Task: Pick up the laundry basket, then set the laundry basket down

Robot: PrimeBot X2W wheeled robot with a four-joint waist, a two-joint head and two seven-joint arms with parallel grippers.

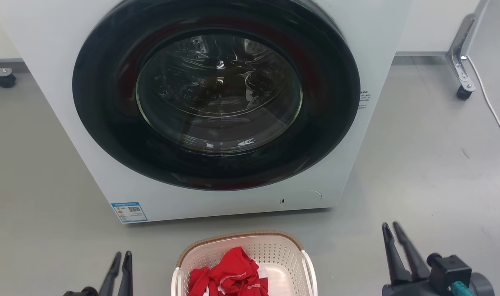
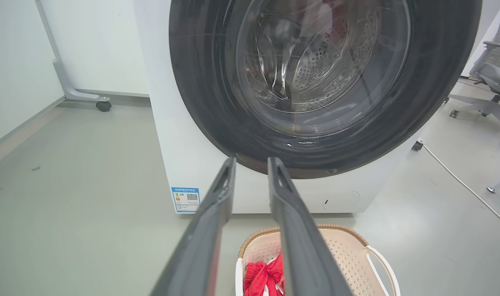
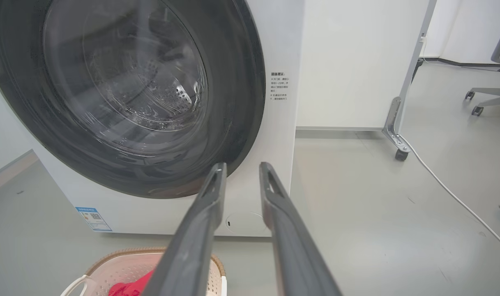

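Head view: laundry basket (image 1: pixel 274 250) on the floor (image 1: pixel 48 185) between left gripper (image 1: pixel 123 257) and right gripper (image 1: pixel 390 227), fingers parted, empty. Likely light, stiff plastic; its white side handles (image 1: pixel 311 269) suit the grasp.

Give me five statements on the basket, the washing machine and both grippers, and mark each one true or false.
1. The laundry basket stands on the floor in front of the washing machine. True.
2. The laundry basket is empty. False: red clothes lie in it.
3. The washing machine's door is shut. True.
4. The left gripper grips a basket handle. False: it is off to the basket's side, jaws holding nothing.
5. The right gripper rests inside the basket. False: it is apart from it, over the floor.
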